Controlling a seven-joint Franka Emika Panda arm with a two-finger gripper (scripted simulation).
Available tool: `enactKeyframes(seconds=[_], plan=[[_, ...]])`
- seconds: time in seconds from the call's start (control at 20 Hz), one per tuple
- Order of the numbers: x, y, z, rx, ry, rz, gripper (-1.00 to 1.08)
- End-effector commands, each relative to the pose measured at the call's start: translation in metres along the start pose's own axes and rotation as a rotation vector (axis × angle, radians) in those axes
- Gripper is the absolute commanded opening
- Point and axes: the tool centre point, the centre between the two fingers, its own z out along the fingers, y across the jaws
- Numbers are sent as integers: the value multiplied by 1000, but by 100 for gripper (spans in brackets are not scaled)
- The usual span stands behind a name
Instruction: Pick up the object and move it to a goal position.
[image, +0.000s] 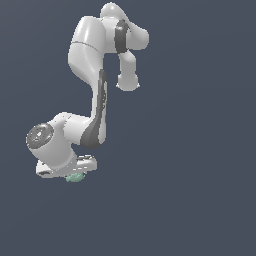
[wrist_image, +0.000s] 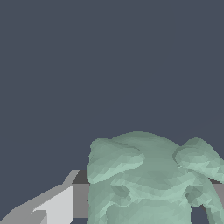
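The object (image: 75, 178) is a small pale mint-green lumpy block that peeks out just below the white hand at the exterior view's lower left. In the wrist view the object (wrist_image: 148, 179) fills the space between the fingers, with two rounded nubs showing on it. My gripper (image: 76, 172) is shut on it. One grey finger (wrist_image: 61, 203) presses against one side of the block, and a sliver of the other finger (wrist_image: 218, 191) shows at the opposite side. Most of the block is hidden by the hand in the exterior view.
The white arm (image: 95, 75) folds up and over behind the hand. All around is a plain dark blue-grey surface (image: 190, 175), with no other object, container or edge in view.
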Motion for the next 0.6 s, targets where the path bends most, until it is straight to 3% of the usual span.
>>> enactKeyframes(seconds=[0.0, 0.55], plan=[[3, 5, 0, 0, 0, -1, -100], [9, 13, -1, 0, 0, -1, -100]])
